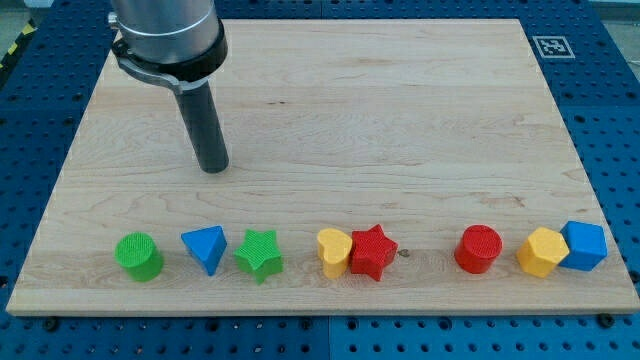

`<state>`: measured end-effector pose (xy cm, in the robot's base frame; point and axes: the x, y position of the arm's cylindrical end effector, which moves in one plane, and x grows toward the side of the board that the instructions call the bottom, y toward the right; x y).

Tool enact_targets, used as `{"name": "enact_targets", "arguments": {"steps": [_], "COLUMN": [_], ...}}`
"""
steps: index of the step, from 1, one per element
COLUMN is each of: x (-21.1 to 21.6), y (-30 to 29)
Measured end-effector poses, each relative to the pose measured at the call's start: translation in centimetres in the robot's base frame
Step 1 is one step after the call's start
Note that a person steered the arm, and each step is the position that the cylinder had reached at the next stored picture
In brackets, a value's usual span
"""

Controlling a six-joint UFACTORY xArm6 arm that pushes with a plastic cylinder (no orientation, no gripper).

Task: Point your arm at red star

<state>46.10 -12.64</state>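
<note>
Front row, view's left: a green cylinder (pixel 138 256), a blue triangle (pixel 206 247) and a green star (pixel 260 254) stand near the view's bottom edge, close together but apart.
Front row, middle: a yellow heart (pixel 332 252) touches the red star (pixel 374 252), which sits just to its right, a little right of the row's centre.
Front row, view's right: a red cylinder (pixel 478 249) stands alone; further right a yellow hexagonal block (pixel 542 251) touches a blue cube.
Board: a pale wooden board (pixel 380 110) carries all the blocks in one line along its near edge.
My tip: my tip (pixel 213 168) rests on the bare wood above the blue triangle, well apart from every block and far to the upper left of the red star.
Tool state: a plain rod with nothing to open or shut; it holds nothing and touches no block.
Far corner: a black-and-white marker (pixel 552 46) lies at the view's top right.
</note>
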Motion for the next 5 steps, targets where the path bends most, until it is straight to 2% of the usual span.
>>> {"name": "enact_targets", "arguments": {"steps": [2,4,5], "x": [0.7,1.4,1.3], "y": [0.4,3.5,-0.6]}}
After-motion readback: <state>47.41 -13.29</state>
